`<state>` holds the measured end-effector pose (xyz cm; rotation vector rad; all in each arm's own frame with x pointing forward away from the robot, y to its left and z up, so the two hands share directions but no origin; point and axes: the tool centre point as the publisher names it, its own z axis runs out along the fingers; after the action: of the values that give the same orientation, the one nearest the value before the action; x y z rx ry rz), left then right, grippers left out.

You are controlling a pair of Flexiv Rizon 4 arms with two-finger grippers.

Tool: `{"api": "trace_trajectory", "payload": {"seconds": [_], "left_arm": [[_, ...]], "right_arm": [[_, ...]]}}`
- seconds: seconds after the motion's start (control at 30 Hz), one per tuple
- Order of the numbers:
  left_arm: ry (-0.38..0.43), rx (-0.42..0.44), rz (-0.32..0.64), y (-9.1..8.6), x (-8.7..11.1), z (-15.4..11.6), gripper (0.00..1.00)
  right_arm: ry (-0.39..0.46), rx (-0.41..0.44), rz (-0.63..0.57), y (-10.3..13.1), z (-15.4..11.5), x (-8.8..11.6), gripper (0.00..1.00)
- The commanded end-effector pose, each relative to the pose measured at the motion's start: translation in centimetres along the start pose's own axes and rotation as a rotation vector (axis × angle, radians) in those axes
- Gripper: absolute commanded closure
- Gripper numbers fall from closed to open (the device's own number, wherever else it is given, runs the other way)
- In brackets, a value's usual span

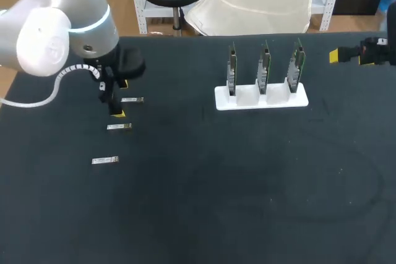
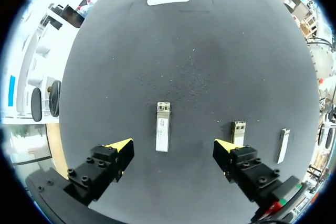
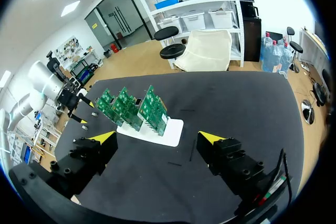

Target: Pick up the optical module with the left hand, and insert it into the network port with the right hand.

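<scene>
Three small silver optical modules lie on the black table at the left. The farthest module [image 1: 132, 99] [image 2: 163, 134] lies on the table just ahead of my left gripper [image 1: 121, 98] [image 2: 173, 148], in line with the gap between its open fingers, untouched. A second module [image 1: 119, 127] [image 2: 238, 132] lies just beyond one fingertip, and the third [image 1: 104, 161] [image 2: 283, 145] lies further out. Three upright green circuit boards [image 1: 264, 69] [image 3: 134, 109] with metal ports stand in a white holder [image 1: 261, 98] [image 3: 170, 132]. My right gripper [image 1: 349, 55] [image 3: 157, 139] hangs open and empty at the table's far right, away from the boards.
The black table [image 1: 235, 190] stretches wide between the modules and the holder. In the right wrist view my left arm [image 3: 58, 90] shows beyond the boards.
</scene>
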<state>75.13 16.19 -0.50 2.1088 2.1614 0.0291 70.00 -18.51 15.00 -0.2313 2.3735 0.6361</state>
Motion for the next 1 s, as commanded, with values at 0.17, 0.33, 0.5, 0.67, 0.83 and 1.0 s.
{"api": "trace_trajectory", "payload": {"seconds": [0.17,0.33,0.5,0.67,0.83,1.0], "left_arm": [[0.022,0.008,0.002,0.6,0.0,0.9,0.0],[0.035,0.003,-0.01,0.7,0.4,1.4,0.0],[0.047,0.009,-0.006,0.5,0.7,1.7,0.0],[0.054,0.011,-0.01,0.7,0.7,1.9,0.0],[0.056,0.014,-0.004,0.9,0.4,1.8,0.0],[0.061,0.019,0.009,1.0,0.2,1.7,0.0]], "right_arm": [[0.0,0.0,0.0,0.0,0.0,0.0,0.0],[0.0,0.0,0.0,0.0,0.0,0.0,0.0],[0.0,0.0,0.0,0.0,0.0,0.0,0.0],[0.0,0.0,0.0,0.0,0.0,0.0,0.0],[0.0,0.0,0.0,0.0,0.0,0.0,0.0],[0.0,0.0,0.0,0.0,0.0,0.0,0.0]]}}
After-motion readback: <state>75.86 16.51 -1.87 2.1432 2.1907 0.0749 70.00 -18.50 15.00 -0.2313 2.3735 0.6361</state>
